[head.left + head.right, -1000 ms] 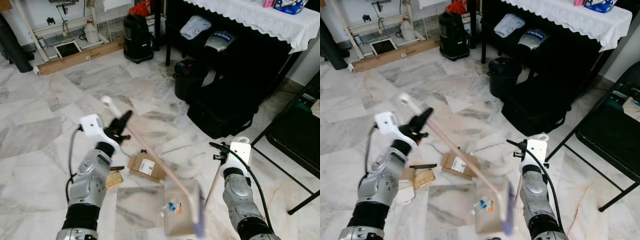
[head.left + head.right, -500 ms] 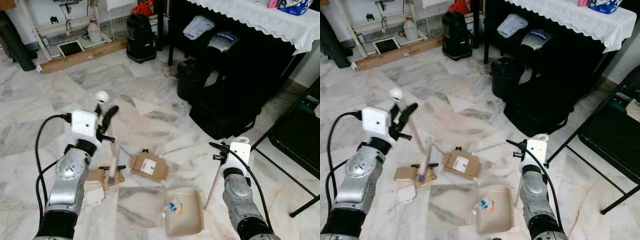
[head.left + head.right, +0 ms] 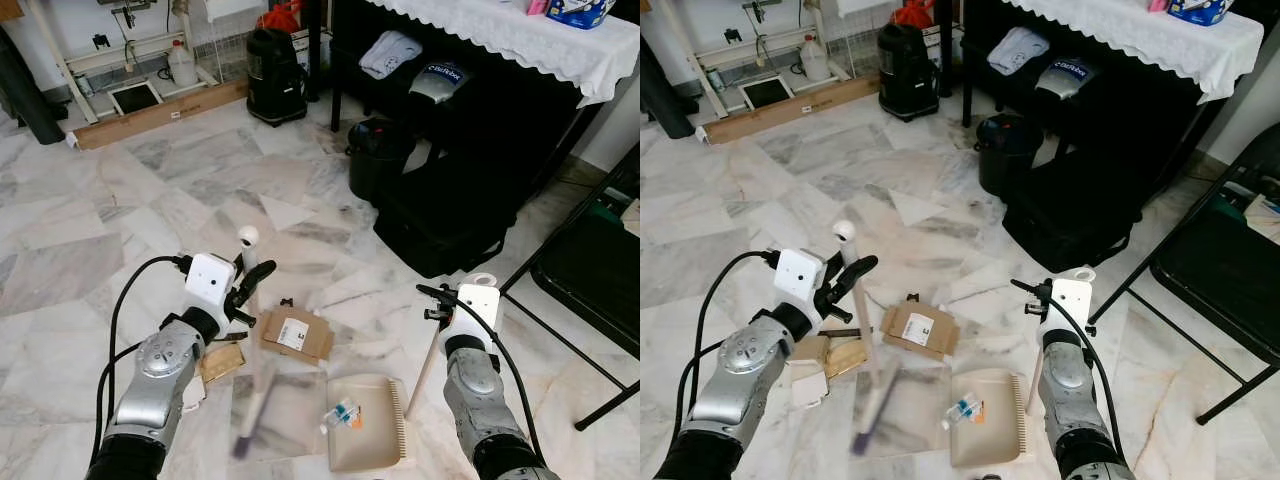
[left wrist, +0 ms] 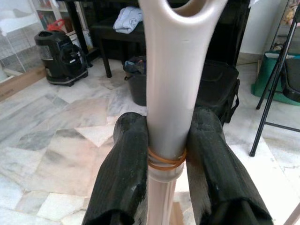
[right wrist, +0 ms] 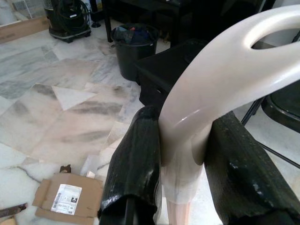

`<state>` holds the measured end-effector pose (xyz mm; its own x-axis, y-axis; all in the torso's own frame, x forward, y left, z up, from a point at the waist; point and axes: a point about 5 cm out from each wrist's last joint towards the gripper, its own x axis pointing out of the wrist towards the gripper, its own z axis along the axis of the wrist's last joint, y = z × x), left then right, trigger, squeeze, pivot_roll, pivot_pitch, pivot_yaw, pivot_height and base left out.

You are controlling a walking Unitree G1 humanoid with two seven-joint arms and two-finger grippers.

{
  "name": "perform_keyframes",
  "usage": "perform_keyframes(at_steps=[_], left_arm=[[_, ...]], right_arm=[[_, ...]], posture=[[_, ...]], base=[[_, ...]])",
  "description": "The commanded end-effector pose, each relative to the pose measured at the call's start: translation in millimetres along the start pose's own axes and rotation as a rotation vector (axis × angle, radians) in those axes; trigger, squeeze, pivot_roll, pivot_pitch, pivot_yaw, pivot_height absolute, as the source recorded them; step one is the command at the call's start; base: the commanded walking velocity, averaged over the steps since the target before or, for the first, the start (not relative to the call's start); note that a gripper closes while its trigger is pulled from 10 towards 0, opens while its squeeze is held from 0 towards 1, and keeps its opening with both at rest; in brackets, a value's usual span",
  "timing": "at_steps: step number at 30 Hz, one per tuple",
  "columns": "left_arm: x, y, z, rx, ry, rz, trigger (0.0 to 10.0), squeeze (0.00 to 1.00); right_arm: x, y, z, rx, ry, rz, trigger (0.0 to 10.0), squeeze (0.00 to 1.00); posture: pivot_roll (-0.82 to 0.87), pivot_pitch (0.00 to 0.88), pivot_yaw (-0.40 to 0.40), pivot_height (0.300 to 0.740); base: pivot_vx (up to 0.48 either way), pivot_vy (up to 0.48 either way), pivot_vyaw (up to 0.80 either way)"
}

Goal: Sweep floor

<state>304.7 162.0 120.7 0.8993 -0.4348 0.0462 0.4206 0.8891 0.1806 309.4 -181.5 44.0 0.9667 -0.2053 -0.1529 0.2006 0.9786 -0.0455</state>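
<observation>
My left gripper (image 3: pixel 250 285) is shut on the pale broom handle (image 4: pixel 171 70), just below its looped top (image 3: pixel 247 236). The broom's head (image 3: pixel 250 425) is a blur low over the marble floor, to the left of the beige dustpan (image 3: pixel 365 435). My right gripper (image 5: pixel 180 140) is shut on the dustpan's upright handle (image 3: pixel 425 365). The pan lies flat on the floor with a small blue-and-white scrap (image 3: pixel 345 413) in it. A flattened cardboard piece (image 3: pixel 295 335) lies between the arms. Smaller cardboard scraps (image 3: pixel 222 362) lie beside my left arm.
A black bin (image 3: pixel 378 160) and a black bag (image 3: pixel 445 215) stand ahead to the right, under a table with a white cloth (image 3: pixel 520 40). A folding chair (image 3: pixel 600 270) is at the far right. A black vacuum (image 3: pixel 275 75) and a long carton (image 3: pixel 160 112) are at the back.
The broom swung from the dustpan out left to the cardboard scraps, then back toward the pan. My left arm moved with it. The right arm and dustpan stayed put.
</observation>
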Motion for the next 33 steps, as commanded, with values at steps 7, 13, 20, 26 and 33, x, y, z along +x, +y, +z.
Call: perform_keyframes(at_steps=[7, 13, 20, 26, 33], left_arm=[[-1.5, -12.7, -14.7, -0.040, 0.106, -0.116, 10.0, 0.00], [-2.1, -16.4, -25.5, -0.143, 0.129, -0.086, 10.0, 0.00], [0.2, -13.8, -29.4, -0.285, 0.125, -0.025, 10.0, 0.00], [8.4, -2.4, -18.1, -0.534, 0.031, 0.067, 10.0, 0.00], [14.5, 9.1, -1.6, -0.668, -0.059, 0.093, 10.0, 0.00]], right_arm=[[-3.5, 3.8, -9.0, -0.002, 0.042, 0.011, 10.0, 0.00], [-3.4, 3.3, -9.2, -0.002, 0.043, 0.009, 10.0, 0.00], [-3.2, 3.2, -8.6, -0.001, 0.041, 0.007, 10.0, 0.00], [-2.7, 3.3, -8.1, -0.001, 0.041, 0.008, 10.0, 0.00], [-1.8, 4.1, -7.0, 0.001, 0.039, 0.011, 10.0, 0.00]], posture=[[-0.05, 0.107, -0.005, 0.740], [-0.05, 0.109, -0.005, 0.740], [-0.05, 0.110, -0.005, 0.740], [-0.05, 0.111, -0.008, 0.740], [-0.04, 0.108, -0.010, 0.740]], base=[[0.000, 0.000, 0.00], [0.000, 0.000, 0.00], [0.000, 0.000, 0.00], [0.000, 0.000, 0.00], [0.000, 0.000, 0.00]])
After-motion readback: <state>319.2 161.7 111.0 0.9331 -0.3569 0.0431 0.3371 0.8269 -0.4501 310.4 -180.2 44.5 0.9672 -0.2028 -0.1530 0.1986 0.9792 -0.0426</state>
